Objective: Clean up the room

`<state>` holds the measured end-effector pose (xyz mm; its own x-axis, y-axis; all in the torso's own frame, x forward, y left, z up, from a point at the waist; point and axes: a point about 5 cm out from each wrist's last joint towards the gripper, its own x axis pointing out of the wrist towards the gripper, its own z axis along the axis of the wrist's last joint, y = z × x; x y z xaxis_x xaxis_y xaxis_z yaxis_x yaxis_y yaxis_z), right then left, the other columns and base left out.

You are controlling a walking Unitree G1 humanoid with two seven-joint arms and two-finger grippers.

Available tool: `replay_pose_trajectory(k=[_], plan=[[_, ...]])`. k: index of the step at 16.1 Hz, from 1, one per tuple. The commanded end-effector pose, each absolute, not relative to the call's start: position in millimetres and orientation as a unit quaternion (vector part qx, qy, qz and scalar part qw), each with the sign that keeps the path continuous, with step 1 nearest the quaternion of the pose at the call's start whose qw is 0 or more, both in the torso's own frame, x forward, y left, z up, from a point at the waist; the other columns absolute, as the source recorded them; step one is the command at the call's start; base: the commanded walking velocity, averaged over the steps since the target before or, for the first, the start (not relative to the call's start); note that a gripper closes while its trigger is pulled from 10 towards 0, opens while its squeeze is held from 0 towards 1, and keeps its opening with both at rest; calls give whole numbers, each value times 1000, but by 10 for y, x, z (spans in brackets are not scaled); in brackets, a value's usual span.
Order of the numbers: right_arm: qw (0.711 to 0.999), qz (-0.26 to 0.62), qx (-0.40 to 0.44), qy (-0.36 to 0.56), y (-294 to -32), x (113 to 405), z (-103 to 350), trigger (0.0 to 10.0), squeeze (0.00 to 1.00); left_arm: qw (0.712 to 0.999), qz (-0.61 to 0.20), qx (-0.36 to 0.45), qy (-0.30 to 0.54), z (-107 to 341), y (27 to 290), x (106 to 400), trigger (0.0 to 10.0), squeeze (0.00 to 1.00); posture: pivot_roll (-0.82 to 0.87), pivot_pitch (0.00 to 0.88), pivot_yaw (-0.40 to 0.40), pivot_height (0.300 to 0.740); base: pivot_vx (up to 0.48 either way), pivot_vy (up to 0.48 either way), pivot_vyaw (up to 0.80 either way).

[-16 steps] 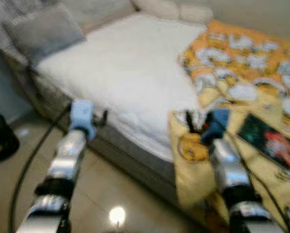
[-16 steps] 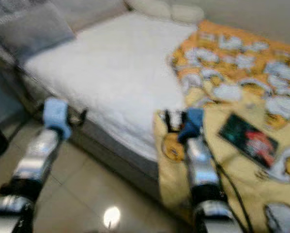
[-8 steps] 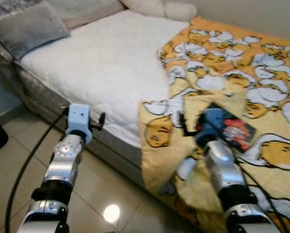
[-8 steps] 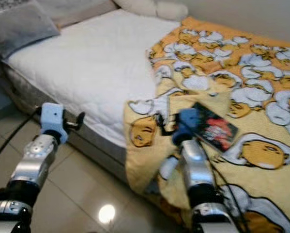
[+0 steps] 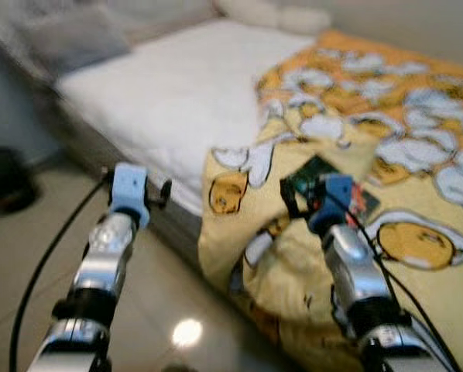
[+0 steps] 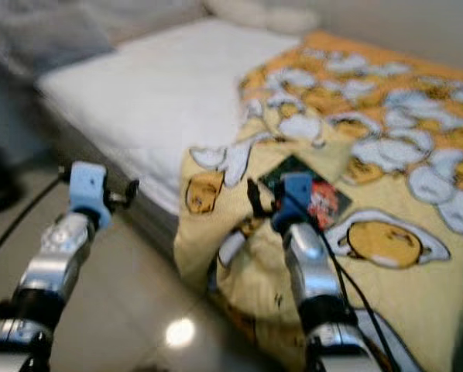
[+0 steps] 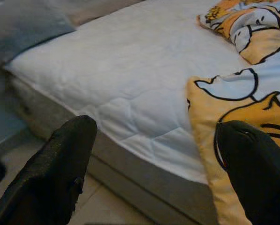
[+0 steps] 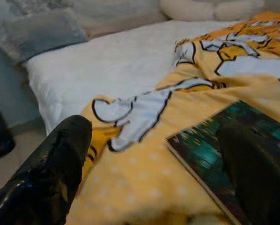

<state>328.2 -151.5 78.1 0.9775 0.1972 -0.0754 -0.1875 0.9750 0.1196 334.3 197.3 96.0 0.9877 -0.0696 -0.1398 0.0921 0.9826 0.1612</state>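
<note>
the book (image 8: 233, 145) runs partly behind the right end effector's finger (image 8: 252, 173).

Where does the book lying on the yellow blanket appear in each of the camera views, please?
Left eye: book at centre, just beyond the right gripper.
Right eye: centre.
Left wrist: not in it.
Right wrist: lower right.
Shared landmark: white mattress.

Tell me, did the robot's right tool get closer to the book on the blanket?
Yes. The right tool has come up over the book; earlier it hung short of the book's near corner.
</note>
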Motion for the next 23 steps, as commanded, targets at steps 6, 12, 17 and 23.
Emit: replay_pose_trajectory(k=[6, 12, 17, 23], plan=[[993, 96, 58, 43, -1514, 3297, 808, 10000, 1000, 992, -50, 95, 73, 948, 1959, 3341, 10000, 1000, -26, 0, 19, 740, 0, -192, 400], [993, 81, 56, 58, -1529, 3294, 767, 10000, 1000, 992, -71, 79, 69, 946, 1924, 3330, 10000, 1000, -27, 0, 20, 740, 41, 0, 0], [994, 75, 39, 74, -1517, 3299, 737, 10000, 0, 992, -74, 77, 72, 937, 1931, 3324, 10000, 1000, -27, 0, 21, 740, 337, 0, 0], [993, 77, 33, 83, -1512, 3294, 715, 10000, 0, 991, -77, 80, 74, 930, 1917, 3322, 10000, 1000, -26, 0, 20, 740, 344, 0, -376]])
